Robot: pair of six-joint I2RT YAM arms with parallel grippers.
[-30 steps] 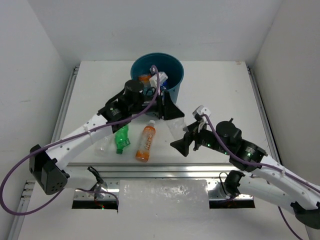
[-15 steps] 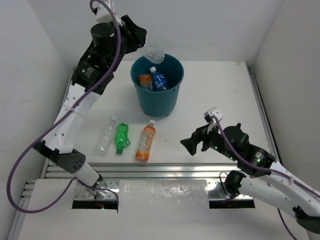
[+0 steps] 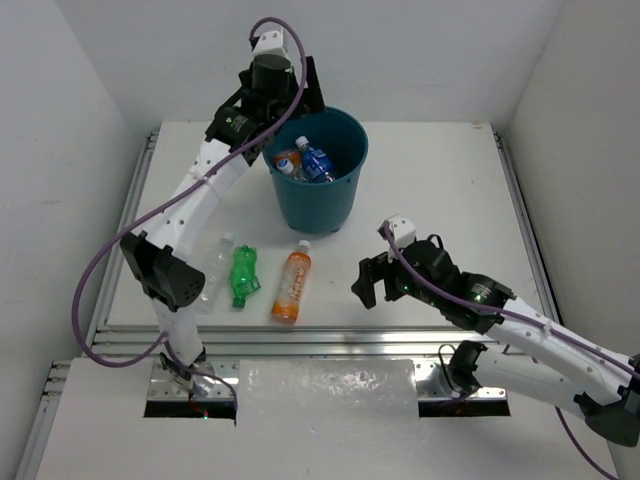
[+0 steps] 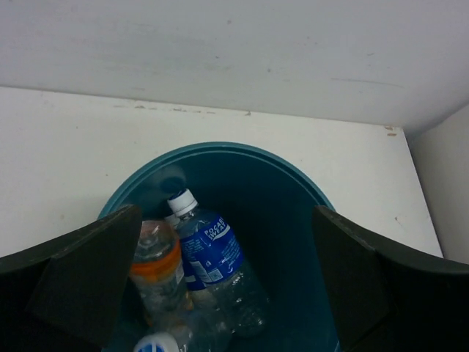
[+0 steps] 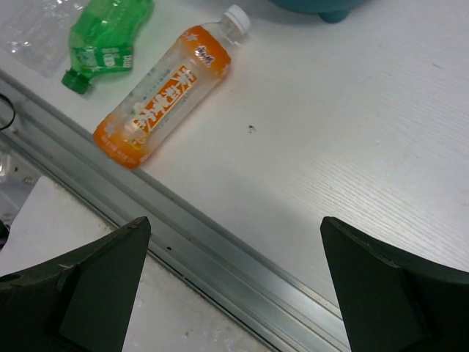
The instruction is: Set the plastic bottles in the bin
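The dark teal bin (image 3: 322, 205) stands at the back middle of the table. Inside it lie a blue-labelled bottle (image 3: 316, 164) and an orange-banded bottle (image 3: 289, 160). My left gripper (image 3: 303, 100) hangs open over the bin's back left rim with nothing between its fingers. Its wrist view looks at a slant into the bin (image 4: 220, 152) at the blue-labelled bottle (image 4: 212, 253) and the orange-banded one (image 4: 155, 268). On the table lie a clear bottle (image 3: 213, 268), a green bottle (image 3: 243, 277) and an orange bottle (image 3: 291, 283). My right gripper (image 3: 371, 279) is open and empty, to the right of the orange bottle (image 5: 168, 88).
The metal rail (image 3: 330, 338) runs along the table's near edge, under my right gripper (image 5: 234, 293). The green bottle (image 5: 106, 37) and the clear bottle (image 5: 37, 26) show at the top left of the right wrist view. White walls close in the back and both sides.
My left gripper carried a clear bottle up over the bin, then opened and holds nothing now. The left arm swung back and left over the rim. The right gripper shifted slightly right.
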